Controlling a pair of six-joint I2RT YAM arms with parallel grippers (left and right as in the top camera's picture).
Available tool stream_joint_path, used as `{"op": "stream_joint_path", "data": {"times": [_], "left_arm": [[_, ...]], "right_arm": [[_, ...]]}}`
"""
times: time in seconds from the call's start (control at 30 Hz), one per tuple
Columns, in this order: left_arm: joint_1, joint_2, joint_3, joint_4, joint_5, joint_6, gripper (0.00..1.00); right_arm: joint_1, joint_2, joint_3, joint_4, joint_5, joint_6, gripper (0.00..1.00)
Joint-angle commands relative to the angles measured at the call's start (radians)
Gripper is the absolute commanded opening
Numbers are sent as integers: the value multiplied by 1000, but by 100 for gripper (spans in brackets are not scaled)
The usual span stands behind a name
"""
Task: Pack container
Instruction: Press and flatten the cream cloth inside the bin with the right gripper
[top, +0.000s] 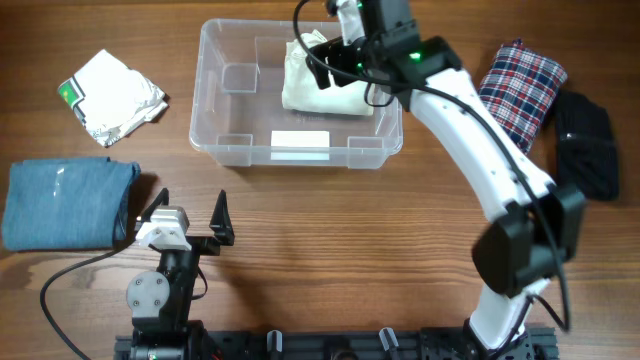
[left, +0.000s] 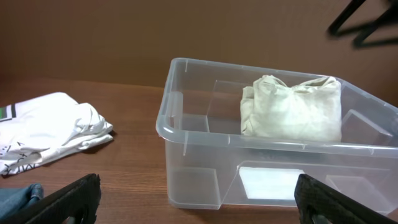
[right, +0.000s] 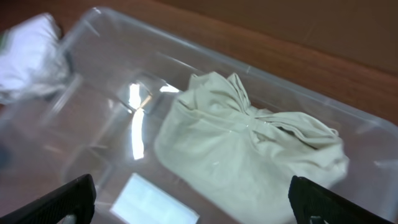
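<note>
Clear rounded-corner plastic container (top: 240, 110), far edge, held crumpled cream cloth bundle (top: 312, 90); right gripper (top: 333, 57) hovered above, fingers spread; left gripper (top: 190, 212), near edge, likewise spread.

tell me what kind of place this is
Most likely a robotics lab bench set up for packing practice, not a home. Two robot arms are mounted at the edge of a wooden table, with a clear container holding a cream cloth bundle and folded clothes laid out around it.

My left gripper (top: 190, 208) sits close in, jaws wide | my right gripper (top: 328, 55) reaches far forward, jaws spread.
</note>
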Motion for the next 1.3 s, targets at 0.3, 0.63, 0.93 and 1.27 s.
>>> {"op": "stream_joint_path", "data": {"times": [0.3,0.63,0.93,1.27], "left_arm": [[-6,-7,-6,-2,12,-3,100],[-6,-7,-6,-2,12,-3,100],[-6,-7,-6,-2,12,-3,100],[-6,-7,-6,-2,12,-3,100]], "right_arm": [[-2,203,-1,36,5,-46,100],[-1,282,-2,10,-34,-39,100],[6,285,-2,-168,-123,-50,100],[-8,198,163,-125,163,-21,100]]}}
